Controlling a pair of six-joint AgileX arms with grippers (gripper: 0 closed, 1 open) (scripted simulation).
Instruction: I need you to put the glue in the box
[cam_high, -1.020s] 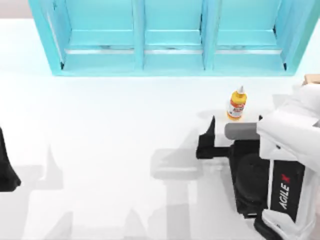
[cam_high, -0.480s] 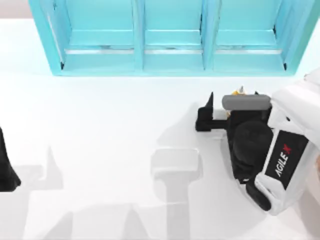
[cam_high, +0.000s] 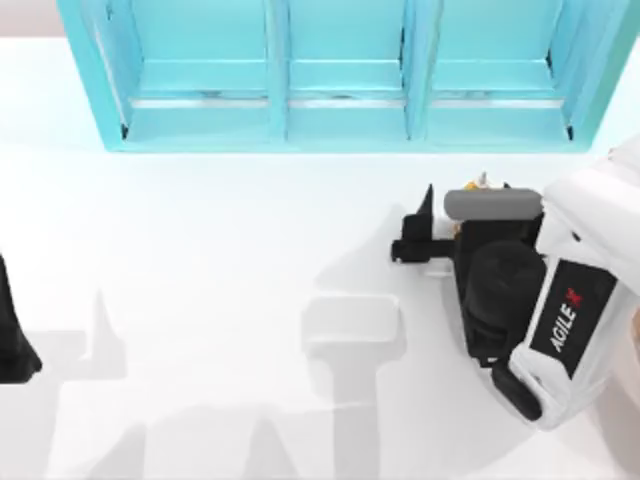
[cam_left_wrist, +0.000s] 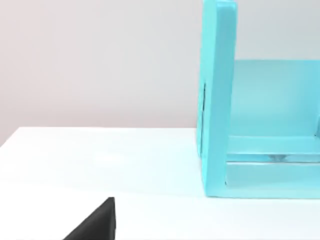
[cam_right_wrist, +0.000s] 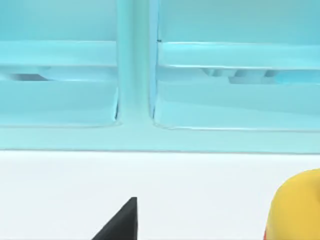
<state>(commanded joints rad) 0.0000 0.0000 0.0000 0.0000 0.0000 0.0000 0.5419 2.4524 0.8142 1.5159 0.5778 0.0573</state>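
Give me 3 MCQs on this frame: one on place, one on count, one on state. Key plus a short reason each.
1. Where is the glue?
A. on the table's right side, mostly hidden under the right arm's wrist, in front of the shelf
B. inside the shelf's middle compartment
C. at the table's left edge

2. How many compartments does the teal shelf unit show in the top view?
A. two
B. three
C. five

3. What is the left gripper doing?
A. carrying the glue
B. parked at the table's left edge, away from the glue
C. reaching into the shelf

Key: 1 A, only the bottle's tip peeks out above the right gripper in the top view, and its yellow body sits close in the right wrist view. 2 B, two dividers split it in three. 3 B, it sits far left, nothing near it.
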